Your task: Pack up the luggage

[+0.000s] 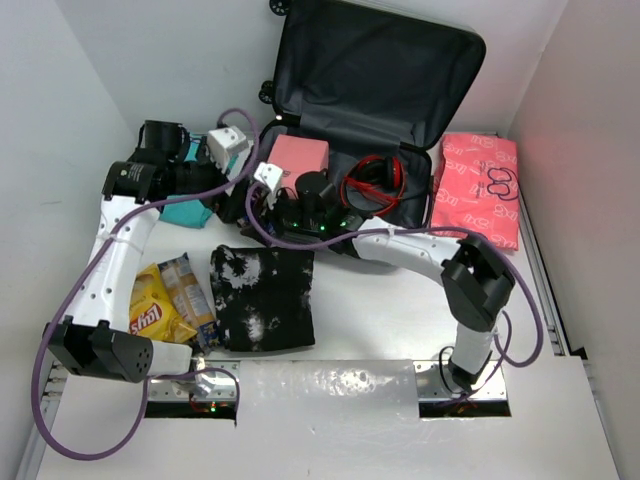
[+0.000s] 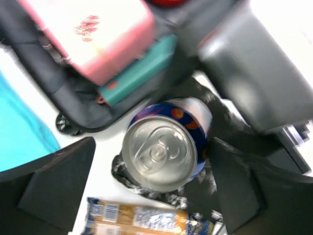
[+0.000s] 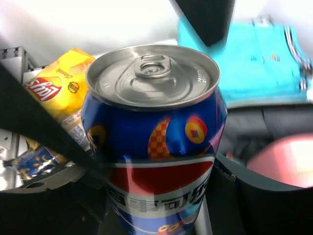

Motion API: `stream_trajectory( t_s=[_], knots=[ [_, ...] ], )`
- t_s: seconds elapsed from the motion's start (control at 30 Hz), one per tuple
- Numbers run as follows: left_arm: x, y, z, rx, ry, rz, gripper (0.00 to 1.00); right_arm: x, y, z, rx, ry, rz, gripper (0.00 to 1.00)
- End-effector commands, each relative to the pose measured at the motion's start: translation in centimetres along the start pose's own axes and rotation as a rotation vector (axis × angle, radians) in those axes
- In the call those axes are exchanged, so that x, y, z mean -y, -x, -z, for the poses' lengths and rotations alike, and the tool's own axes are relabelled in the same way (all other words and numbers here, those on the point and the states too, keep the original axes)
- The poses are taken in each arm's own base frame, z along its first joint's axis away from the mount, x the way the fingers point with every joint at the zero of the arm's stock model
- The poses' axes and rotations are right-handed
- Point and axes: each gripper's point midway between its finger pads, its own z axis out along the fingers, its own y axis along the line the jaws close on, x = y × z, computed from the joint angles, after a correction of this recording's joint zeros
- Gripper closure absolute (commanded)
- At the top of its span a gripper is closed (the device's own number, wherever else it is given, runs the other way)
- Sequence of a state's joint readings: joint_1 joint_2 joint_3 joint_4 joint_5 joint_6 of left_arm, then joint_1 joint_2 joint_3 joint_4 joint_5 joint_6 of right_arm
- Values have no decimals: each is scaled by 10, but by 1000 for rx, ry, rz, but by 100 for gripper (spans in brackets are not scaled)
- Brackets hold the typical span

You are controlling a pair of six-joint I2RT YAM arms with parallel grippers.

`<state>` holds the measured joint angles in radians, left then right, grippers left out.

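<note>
The luggage lies open at the back of the table with its lid raised; a pink box and red headphones rest in its dark lining. A blue Pepsi can is held upright in the air just in front of the case's left corner, over the edge of a black-and-white cloth. My right gripper is shut on the can's sides. Around the can's silver top, my left gripper stands open, its fingers well clear. In the top view both grippers crowd together and hide the can.
The black-and-white cloth lies mid-table, with a yellow Lay's bag and a snack packet to its left. A teal cloth sits under the left arm. A pink package lies right of the case.
</note>
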<state>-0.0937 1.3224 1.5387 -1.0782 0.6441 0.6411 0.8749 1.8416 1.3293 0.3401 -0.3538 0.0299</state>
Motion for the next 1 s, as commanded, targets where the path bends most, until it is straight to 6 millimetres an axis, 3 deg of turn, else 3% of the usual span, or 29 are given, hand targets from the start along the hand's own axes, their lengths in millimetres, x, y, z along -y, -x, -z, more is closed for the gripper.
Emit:
stream_trajectory(
  t_s=[0.0, 0.07, 0.1, 0.23, 0.4, 0.5, 0.57, 0.63, 0.7, 0.77, 0.83, 0.9, 0.97],
  knots=[
    [-45, 56, 19, 176, 251, 96, 0, 27, 58, 27, 61, -173, -97, 100],
    [-63, 73, 29, 225, 354, 175, 0, 50, 56, 45, 55, -299, -203, 100],
    [-69, 76, 33, 234, 387, 197, 0, 61, 63, 56, 82, -367, -273, 100],
    [-95, 87, 44, 265, 511, 316, 0, 120, 57, 101, 120, -566, -510, 100],
    [-111, 64, 36, 206, 587, 377, 0, 184, 24, 161, 45, -919, -538, 100],
    [-118, 36, 28, 129, 630, 395, 0, 208, -5, 190, -83, -988, -599, 100],
    [-124, 25, 30, 95, 678, 396, 0, 220, -35, 205, -182, -997, -677, 100],
    [-129, 15, 30, 63, 713, 390, 0, 227, -57, 208, -251, -995, -699, 100],
    [-130, 10, 27, 51, 711, 378, 0, 227, -60, 205, -318, -926, -578, 100],
    [-130, 8, 26, 44, 710, 374, 0, 200, -58, 187, -417, -688, -343, 100],
    [-129, 4, 25, 32, 710, 360, 0, 176, -71, 197, -548, -547, -93, 100],
    [-129, -3, 21, 8, 702, 349, 0, 149, -92, 201, -636, -370, 5, 100],
    [-134, -9, 20, -12, 728, 350, 0, 148, -105, 211, -713, -356, 37, 100]
  ],
)
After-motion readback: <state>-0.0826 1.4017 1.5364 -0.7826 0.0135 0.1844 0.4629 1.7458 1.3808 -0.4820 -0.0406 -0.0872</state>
